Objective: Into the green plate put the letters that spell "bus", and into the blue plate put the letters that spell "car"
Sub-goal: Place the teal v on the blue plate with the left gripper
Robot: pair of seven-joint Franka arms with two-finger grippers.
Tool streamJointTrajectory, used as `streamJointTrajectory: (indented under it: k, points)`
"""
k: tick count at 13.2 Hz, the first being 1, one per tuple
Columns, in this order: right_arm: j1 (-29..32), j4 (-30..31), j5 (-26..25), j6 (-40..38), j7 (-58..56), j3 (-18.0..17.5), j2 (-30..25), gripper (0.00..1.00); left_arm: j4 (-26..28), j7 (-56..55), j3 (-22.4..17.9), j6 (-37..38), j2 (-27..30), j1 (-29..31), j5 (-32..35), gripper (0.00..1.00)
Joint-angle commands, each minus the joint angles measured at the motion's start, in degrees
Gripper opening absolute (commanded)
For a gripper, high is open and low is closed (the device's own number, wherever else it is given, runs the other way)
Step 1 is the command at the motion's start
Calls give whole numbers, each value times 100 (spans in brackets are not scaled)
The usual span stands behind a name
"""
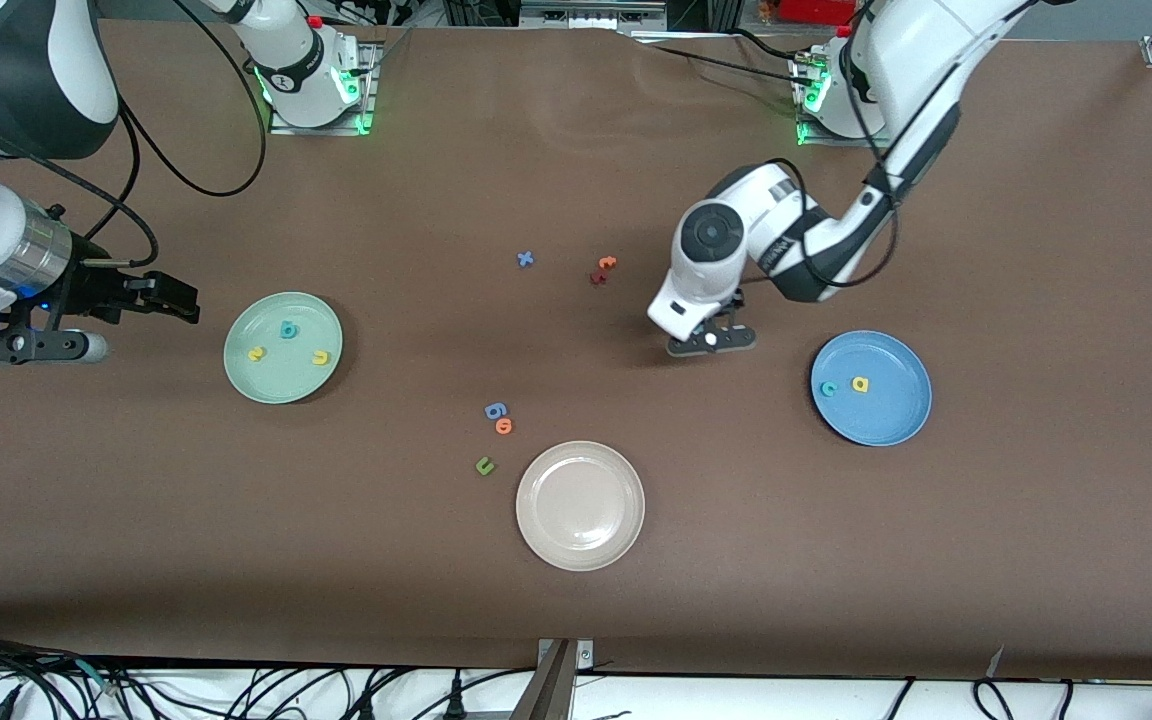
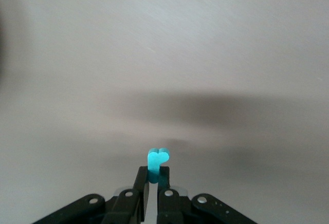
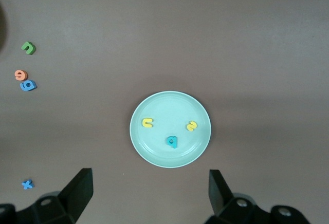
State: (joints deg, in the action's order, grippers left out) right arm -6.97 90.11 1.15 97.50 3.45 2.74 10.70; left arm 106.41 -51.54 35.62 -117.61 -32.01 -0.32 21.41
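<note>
Pincer of the left arm (image 1: 712,338) pinches a tiny teal foam "r" (image 2: 157,161) over bare brown surface (image 1: 576,150) near the round blue plate's (image 1: 894,425) edge; right pincer (image 1: 176,300) waits wide beside the round mint-green plate (image 1: 281,385).

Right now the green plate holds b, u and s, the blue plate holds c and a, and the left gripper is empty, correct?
Not quite: the left gripper is shut on the teal r, as the left wrist view shows. The green plate and blue plate contents are as stated.
</note>
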Motion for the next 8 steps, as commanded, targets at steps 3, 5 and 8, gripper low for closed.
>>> streamJointTrajectory:
  k: [3, 5, 8]
  points:
    - [12, 86, -80, -3, 86, -46, -77, 99, -648, 1977, 50, 1275, -43, 979, -269, 0]
    - [12, 86, -80, -3, 86, -46, -77, 99, -657, 2742, 24, 1276, -60, 1559, -190, 0]
    - [12, 77, -80, -3, 86, -46, -77, 99, -762, 3508, -248, 1258, -236, 1974, -172, 0]
